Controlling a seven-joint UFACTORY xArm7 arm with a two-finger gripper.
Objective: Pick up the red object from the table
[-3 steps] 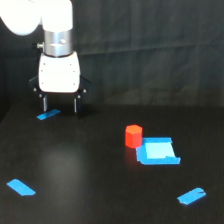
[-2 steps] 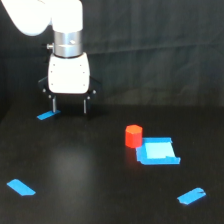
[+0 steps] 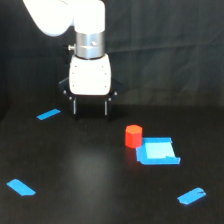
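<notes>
On the black worktop (image 3: pixel 100 180), the red object (image 3: pixel 133 136) is seen standing upright, touching the far-left corner of the blue square patch (image 3: pixel 157 152). The tool (image 3: pixel 90 106) is held open above the surface, nothing between its fingers, up and to the exterior view's left of the cylinder. Over the last second it has been carried rightward in that view, so the gap is judged to be closing; the grasp is not yet begun. No brand, label or writing can be read anywhere.
</notes>
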